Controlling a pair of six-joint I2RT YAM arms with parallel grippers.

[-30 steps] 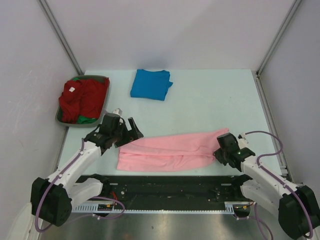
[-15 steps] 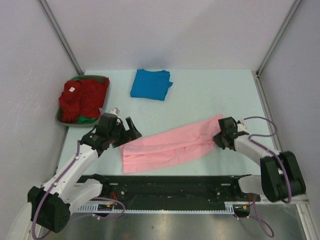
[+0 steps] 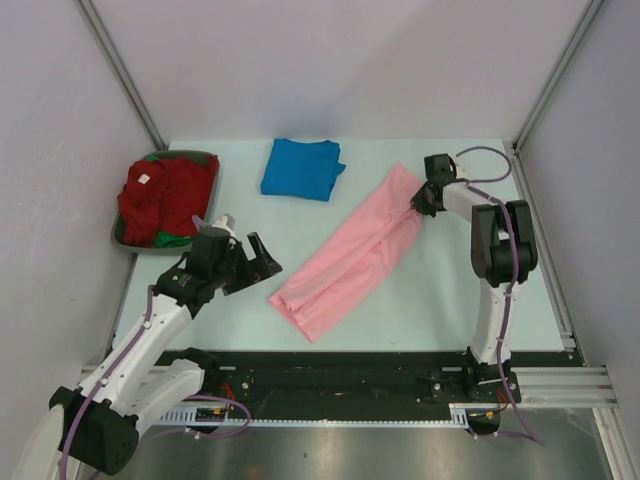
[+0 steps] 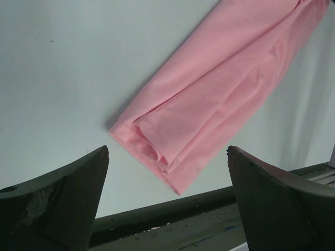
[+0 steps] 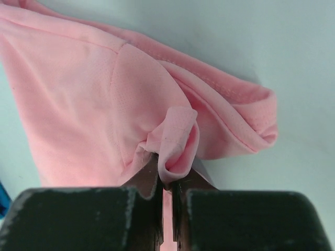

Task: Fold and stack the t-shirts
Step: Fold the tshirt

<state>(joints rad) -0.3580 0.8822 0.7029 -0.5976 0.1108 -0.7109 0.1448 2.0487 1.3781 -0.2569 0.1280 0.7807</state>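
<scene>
A pink t-shirt (image 3: 352, 254), folded lengthwise into a long strip, lies diagonally across the table from near centre to far right. My right gripper (image 3: 421, 197) is shut on a bunched fold of the pink t-shirt (image 5: 172, 146) at its far end. My left gripper (image 3: 262, 260) stands open to the left of the strip's near end, holding nothing; the left wrist view shows the pink t-shirt (image 4: 220, 89) lying ahead between the wide-apart fingers (image 4: 63, 198). A folded blue t-shirt (image 3: 300, 168) rests at the back of the table.
A grey tray (image 3: 206, 160) at the far left holds crumpled red and green garments (image 3: 160, 200). The table's dark front rail (image 3: 340, 370) runs just below the pink strip's near end. Grey walls close in both sides.
My right arm has swung the pink t-shirt's right end from the near right up to the far right, turning the strip diagonal. The left gripper stayed open and shifted only slightly.
</scene>
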